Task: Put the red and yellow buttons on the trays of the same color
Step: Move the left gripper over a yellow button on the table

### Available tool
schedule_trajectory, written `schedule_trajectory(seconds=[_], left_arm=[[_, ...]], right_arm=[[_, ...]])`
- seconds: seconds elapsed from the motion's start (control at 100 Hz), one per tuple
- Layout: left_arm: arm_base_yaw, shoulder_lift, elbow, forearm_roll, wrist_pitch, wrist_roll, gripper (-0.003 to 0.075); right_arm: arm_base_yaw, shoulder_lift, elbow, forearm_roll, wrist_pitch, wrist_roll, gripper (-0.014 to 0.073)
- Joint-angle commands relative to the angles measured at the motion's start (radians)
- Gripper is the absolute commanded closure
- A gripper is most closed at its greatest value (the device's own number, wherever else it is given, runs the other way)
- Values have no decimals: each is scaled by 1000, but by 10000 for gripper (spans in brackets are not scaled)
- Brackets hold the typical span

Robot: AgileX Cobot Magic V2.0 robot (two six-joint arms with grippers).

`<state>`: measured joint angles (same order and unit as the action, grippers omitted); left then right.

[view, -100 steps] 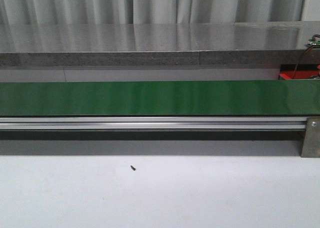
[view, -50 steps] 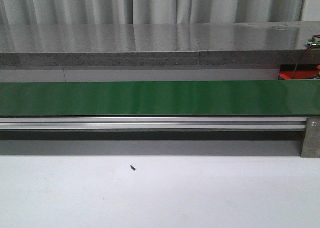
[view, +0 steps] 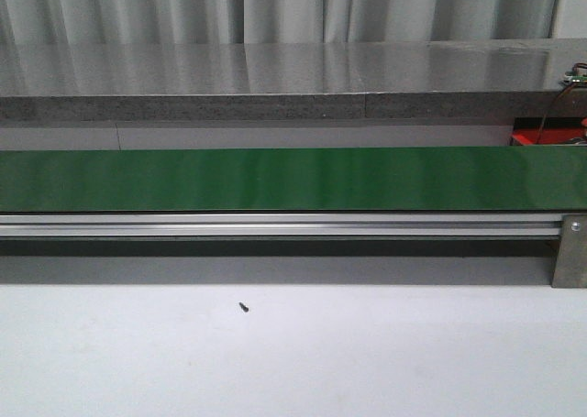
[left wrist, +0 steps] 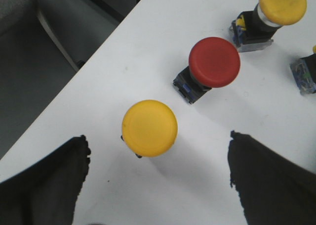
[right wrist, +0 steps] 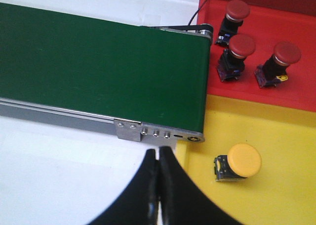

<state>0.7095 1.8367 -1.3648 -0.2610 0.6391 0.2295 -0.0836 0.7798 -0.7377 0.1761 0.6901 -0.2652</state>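
While cap-up, axis vertical: yellow button [left wrist: 149,127] below open left pincer [left wrist: 158,173].

No legible text, label, brand, number or sign appears in any view. Conveyor belt [view: 275,179], buttons and trays carry no readable markings.
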Motion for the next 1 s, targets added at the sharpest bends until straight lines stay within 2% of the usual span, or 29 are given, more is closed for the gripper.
schedule_trajectory(seconds=[0.0,0.99], left_arm=[[3,-16,-54,-2,-29,-11,152],[3,126,-76,-5,-89,-11,153]], right_arm=[[-1,-5,-26,-3,-53,-2,662],[-1,-5,-26,-3,-52,-2,662]])
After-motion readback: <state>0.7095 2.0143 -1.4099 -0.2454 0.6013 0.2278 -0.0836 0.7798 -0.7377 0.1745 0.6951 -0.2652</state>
